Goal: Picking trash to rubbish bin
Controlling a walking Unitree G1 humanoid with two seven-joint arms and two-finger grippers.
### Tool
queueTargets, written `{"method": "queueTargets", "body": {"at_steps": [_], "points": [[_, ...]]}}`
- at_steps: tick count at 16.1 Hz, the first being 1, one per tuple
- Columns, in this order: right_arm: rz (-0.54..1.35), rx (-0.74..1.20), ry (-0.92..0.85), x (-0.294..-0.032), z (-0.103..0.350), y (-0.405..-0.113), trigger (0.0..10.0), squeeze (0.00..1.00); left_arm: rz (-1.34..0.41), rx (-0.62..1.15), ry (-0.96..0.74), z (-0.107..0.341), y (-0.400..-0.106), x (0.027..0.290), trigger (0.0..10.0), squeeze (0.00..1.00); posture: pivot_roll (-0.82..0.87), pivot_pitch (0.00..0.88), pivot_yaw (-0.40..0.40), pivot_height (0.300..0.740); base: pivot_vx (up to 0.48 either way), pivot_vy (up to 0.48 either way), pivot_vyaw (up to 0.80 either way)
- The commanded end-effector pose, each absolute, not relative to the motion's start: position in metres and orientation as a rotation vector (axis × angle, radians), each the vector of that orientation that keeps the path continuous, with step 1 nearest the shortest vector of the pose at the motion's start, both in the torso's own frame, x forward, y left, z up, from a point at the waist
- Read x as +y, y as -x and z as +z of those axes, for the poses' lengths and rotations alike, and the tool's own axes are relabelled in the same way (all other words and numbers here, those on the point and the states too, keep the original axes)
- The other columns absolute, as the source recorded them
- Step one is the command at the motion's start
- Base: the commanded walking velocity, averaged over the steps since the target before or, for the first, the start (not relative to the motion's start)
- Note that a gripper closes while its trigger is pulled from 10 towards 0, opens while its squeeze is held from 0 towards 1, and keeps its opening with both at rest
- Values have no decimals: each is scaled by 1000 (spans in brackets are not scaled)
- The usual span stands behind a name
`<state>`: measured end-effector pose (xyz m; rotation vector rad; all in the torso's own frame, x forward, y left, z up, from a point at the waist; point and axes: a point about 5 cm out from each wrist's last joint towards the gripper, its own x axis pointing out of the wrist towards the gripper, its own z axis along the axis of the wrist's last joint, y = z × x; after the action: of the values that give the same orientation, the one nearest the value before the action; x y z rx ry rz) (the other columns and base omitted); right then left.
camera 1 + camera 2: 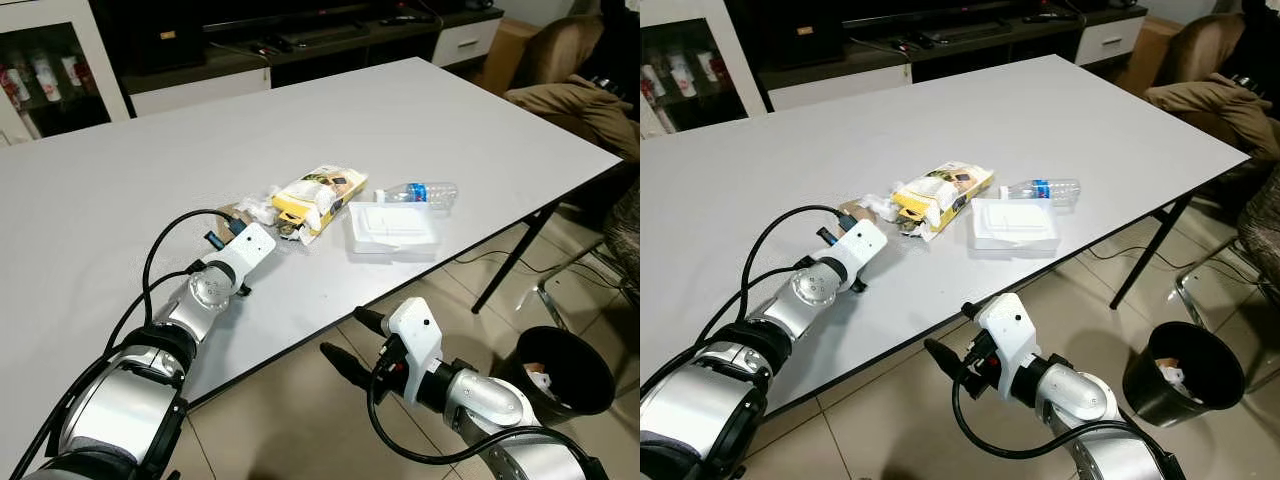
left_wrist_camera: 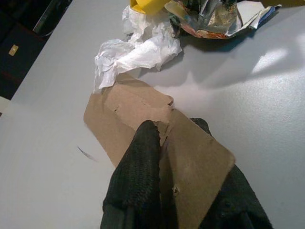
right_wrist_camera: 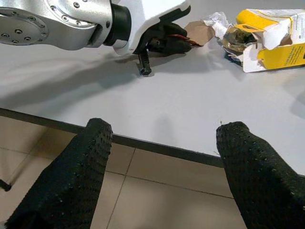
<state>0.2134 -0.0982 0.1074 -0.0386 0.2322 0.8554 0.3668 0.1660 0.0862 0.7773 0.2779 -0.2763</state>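
Left gripper (image 2: 164, 167), frame centre, fingers pinching one torn brown cardboard scrap (image 2: 143, 119) flat on the tabletop (image 1: 120, 190), probably for lifting binward. Right gripper (image 3: 162, 176) low beyond the table edge, fingers spread, empty. One crumpled tissue (image 2: 136, 50), one yellow packet (image 1: 318, 195), one white tray (image 1: 392, 228), one bottle (image 1: 420, 192); one black bin (image 1: 565, 370) lower right.
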Motion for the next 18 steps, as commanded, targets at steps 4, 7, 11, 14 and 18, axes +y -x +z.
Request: {"method": "queueTargets", "body": {"at_steps": [4,7,11,14,18], "points": [[874,224,36,-94,108,-217,10000,0,-259,246,-742,87,-365,173,0,0,-174,0,-20,740,0,0,0],[855,197,33,-90,108,-222,10000,0,-225,85,-498,110,-366,181,0,0,-161,0,-6,740,0,0,0],[813,147,32,-89,113,-231,10000,0,-147,-118,-292,133,-338,202,0,0,-144,0,-11,740,0,0,0],[681,33,9,-95,129,-253,10000,0,-23,-268,-31,161,-302,216,0,0,-116,0,-35,740,0,0,0],[478,-42,22,-107,135,-274,10000,0,-33,-296,-1,176,-289,198,4431,0,-58,0,-68,740,0,0,0]]}}
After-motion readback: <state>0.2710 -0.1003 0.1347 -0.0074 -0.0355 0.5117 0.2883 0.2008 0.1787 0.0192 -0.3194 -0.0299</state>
